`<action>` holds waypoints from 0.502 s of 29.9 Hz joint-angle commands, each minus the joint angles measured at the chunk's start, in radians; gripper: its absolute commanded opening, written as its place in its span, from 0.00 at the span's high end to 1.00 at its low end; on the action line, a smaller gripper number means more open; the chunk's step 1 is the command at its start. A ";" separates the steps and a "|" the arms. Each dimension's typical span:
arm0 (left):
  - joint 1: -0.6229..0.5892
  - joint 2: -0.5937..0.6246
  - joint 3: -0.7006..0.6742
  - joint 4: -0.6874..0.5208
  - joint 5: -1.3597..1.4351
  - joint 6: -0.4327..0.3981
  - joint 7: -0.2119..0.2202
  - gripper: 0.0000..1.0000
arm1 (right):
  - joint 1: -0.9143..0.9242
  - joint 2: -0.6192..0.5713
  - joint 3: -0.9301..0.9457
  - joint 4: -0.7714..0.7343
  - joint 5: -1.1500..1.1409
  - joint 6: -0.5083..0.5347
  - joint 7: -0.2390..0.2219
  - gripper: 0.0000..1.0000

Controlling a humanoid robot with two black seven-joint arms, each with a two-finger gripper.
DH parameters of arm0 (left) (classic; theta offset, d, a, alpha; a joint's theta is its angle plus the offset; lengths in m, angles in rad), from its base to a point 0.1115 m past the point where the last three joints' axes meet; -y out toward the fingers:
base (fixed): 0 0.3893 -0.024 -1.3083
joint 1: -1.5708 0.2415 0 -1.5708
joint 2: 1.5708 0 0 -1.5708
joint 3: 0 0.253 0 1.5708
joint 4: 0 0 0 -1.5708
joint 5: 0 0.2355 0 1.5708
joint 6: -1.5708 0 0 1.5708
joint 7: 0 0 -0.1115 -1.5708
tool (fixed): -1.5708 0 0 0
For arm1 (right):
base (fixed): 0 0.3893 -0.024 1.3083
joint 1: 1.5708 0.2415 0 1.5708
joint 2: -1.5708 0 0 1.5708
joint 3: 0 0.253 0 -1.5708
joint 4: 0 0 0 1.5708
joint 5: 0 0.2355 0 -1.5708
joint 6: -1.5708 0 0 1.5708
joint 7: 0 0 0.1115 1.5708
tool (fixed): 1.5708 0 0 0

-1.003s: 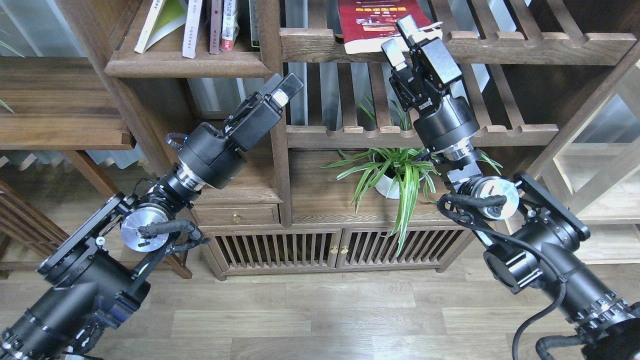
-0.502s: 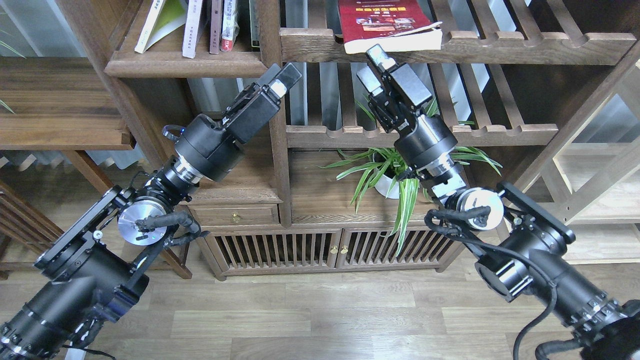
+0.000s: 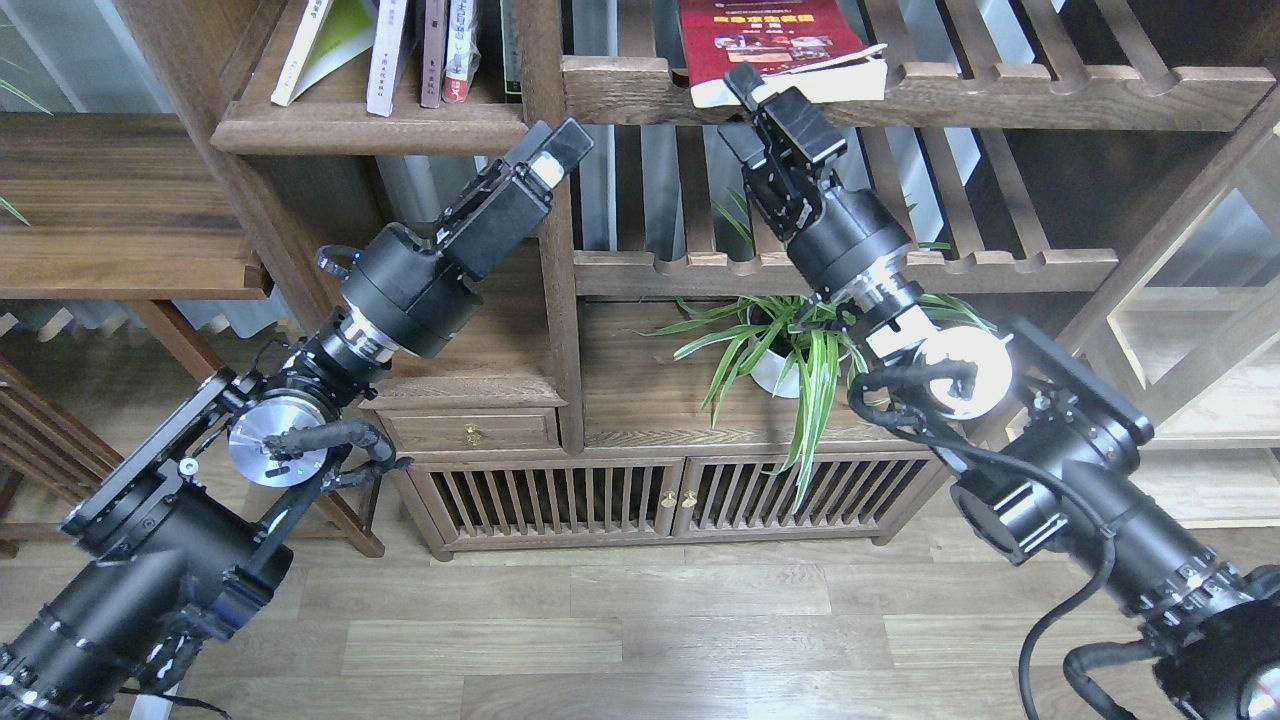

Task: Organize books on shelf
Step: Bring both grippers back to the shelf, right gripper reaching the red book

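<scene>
**Dark-red book lying flat on the slatted rack, both arms up at the bookcase**

Dark-red book (image 3: 765,35) is the easy one to spot: it lies flat on the upper slatted rack (image 3: 1000,95), cover up, with its white page block hanging a little over the front rail. Its top is cut off by the frame edge. There's white and gold print on the cover but it's too small to read.

Right end effector (image 3: 735,100) sits just under and against that overhanging page edge. It's seen dark and nearly end-on, so I honestly can't tell how far apart the fingers are or whether they have hold of the book.

Left end effector (image 3: 555,155) is up by the vertical post (image 3: 545,200) between the two bays, just below the dark-brown plank shelf (image 3: 370,128). All of it shows, black with a pale band near the tip, and the fingers can't be told apart, so no call on that either. Nothing visibly in it.

On the plank shelf, the yellow-green book (image 3: 335,40) leans right, with a pale spine showing at its left edge. Beside it stands the lavender-white book (image 3: 385,60) with black characters down the spine, too small to read. Then a few thinner spines (image 3: 450,50), one red and white. All are cropped at the top.

Lower down, a spider plant (image 3: 790,350) in a white pot is partly hidden behind the right arm. Slatted cabinet doors (image 3: 620,500) are below, with small brass knobs.
</scene>
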 commanded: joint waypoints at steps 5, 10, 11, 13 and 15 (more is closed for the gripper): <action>0.000 0.004 -0.001 0.000 -0.003 0.000 -0.001 0.01 | 0.025 -0.002 0.022 -0.001 0.030 -0.056 0.000 0.34; 0.001 0.004 -0.001 0.002 -0.003 0.000 -0.001 0.01 | 0.033 0.000 0.048 0.001 0.030 -0.131 0.000 0.38; 0.001 0.002 -0.001 0.002 -0.003 0.000 -0.001 0.01 | 0.035 0.001 0.055 0.001 0.030 -0.148 0.000 0.38; 0.001 0.002 -0.001 0.003 -0.004 0.000 -0.001 0.01 | 0.041 0.003 0.065 -0.001 0.031 -0.182 0.000 0.39; 0.001 0.002 -0.001 0.002 -0.003 0.000 -0.001 0.01 | 0.048 0.005 0.072 -0.001 0.036 -0.211 0.000 0.39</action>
